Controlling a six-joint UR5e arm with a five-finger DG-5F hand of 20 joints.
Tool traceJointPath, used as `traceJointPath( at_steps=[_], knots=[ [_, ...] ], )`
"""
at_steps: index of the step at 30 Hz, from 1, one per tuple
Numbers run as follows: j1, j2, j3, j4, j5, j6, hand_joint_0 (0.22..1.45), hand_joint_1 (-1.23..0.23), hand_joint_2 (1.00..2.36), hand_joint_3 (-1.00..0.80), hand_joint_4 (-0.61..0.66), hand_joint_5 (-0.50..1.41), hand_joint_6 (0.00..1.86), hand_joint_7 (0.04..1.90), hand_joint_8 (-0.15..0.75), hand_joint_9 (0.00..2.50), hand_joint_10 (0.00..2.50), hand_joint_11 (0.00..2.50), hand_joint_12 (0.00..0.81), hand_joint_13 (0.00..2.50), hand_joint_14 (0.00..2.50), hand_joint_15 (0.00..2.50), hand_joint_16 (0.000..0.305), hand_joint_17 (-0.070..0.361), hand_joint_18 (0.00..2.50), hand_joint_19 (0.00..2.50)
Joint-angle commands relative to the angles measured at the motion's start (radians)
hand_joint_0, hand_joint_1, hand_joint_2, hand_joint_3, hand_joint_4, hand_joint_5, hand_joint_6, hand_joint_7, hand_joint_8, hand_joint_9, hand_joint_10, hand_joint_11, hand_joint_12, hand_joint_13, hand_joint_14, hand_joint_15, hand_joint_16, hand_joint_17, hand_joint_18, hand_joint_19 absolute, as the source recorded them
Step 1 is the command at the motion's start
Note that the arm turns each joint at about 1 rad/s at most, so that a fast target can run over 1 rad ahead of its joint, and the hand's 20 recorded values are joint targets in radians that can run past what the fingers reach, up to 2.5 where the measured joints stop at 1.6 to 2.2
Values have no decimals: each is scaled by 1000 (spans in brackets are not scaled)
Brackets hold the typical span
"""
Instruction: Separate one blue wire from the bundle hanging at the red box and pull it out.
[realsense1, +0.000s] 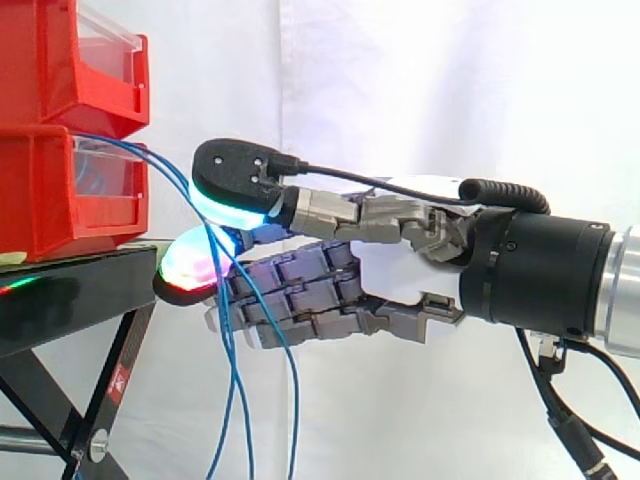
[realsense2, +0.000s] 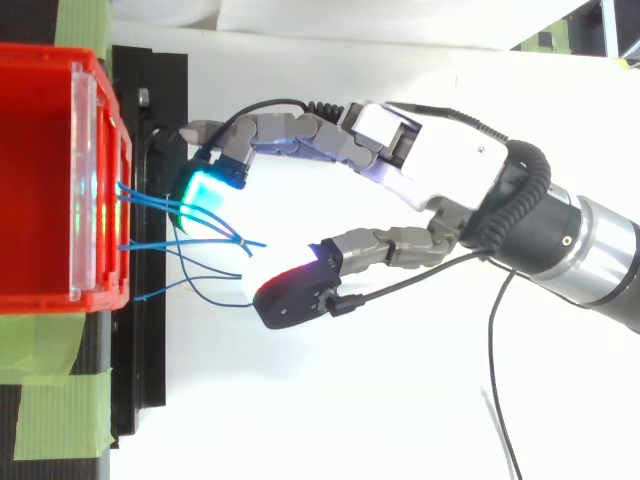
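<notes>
Two stacked red plastic bins (realsense1: 50, 190) on a black metal stand (realsense1: 70, 295), roughly four thin blue wires (realsense1: 233, 378) hanging between the hand's (realsense1: 400, 265) spread, unclenched fingers (realsense2: 300, 135), none grasped.

Close level side view plus close overhead view; common ground: hand (realsense1: 400, 262), red bins (realsense1: 60, 190), probably stand (realsense1: 70, 300).

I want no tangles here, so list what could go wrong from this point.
1. Several blue wires run between the spread fingertips of the hand; closing may well pinch more than one.
2. The wires cross one another in the top view, so pulling one could drag others along.
3. A snag might tug the red bin forward on its stand.
</notes>
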Motion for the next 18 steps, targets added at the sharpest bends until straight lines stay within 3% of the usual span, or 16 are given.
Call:
traceJointPath(
  at_steps=[1,7,18],
  knots=[
    [2,-1,0,3,5,-19,538,-696,1000,-491,349,-134,502,1143,331,397,3,108,412,366,8,230,63,142,286,196],
    [10,-1,4,4,5,-48,542,-701,1001,-489,347,-133,501,1153,332,404,3,117,415,377,8,235,63,142,305,212],
    [13,0,11,4,7,-39,546,-698,1000,-489,350,-130,501,1158,330,415,3,126,415,395,10,246,62,140,335,225]
  ],
)
